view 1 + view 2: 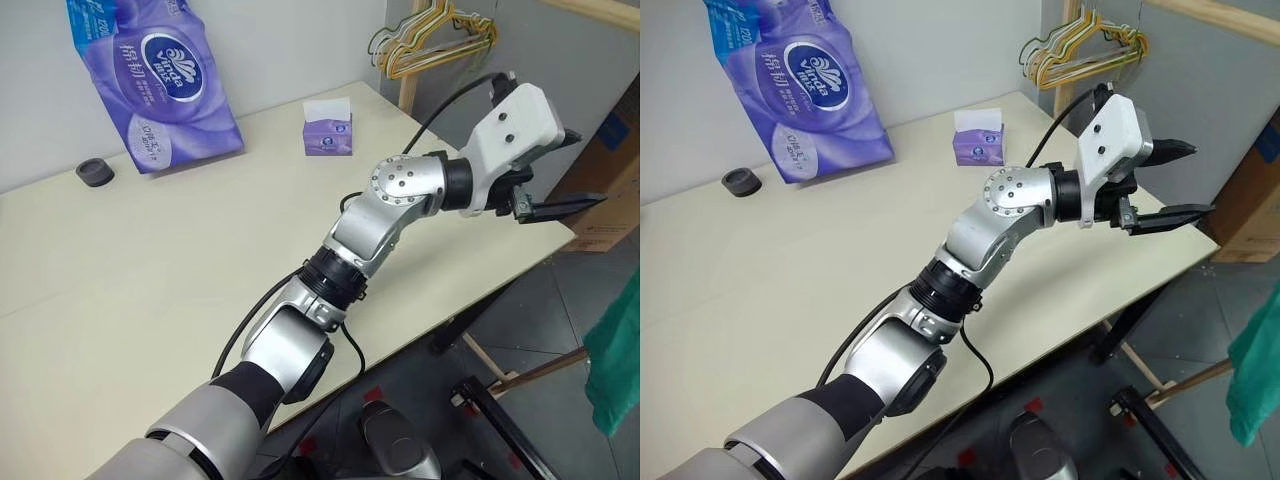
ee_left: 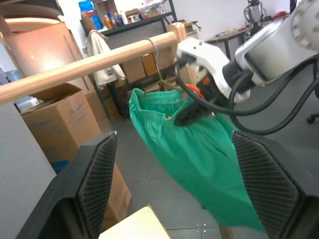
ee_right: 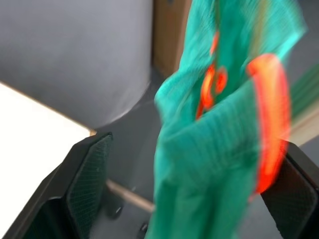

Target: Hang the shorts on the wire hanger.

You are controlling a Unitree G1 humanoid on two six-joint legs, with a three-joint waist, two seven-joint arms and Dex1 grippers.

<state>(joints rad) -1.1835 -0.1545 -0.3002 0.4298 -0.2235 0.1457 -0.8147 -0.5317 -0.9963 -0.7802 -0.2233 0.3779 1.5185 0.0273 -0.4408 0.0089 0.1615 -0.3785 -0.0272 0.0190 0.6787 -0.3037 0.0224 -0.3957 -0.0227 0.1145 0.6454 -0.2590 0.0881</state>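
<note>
Now shorts (image 2: 199,149) hang on wire hanger (image 2: 157,67), right hand (image 2: 192,112) beside.

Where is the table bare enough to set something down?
The broad table front, between the black cap and left arm, lies bare. Crowded: the back edge, with the purple tissue pack and small tissue box.

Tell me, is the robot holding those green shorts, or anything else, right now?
Nothing is held. The left gripper is open and empty over the table's corner. The right gripper is open around the shorts, which hang from the wire hanger.
</note>
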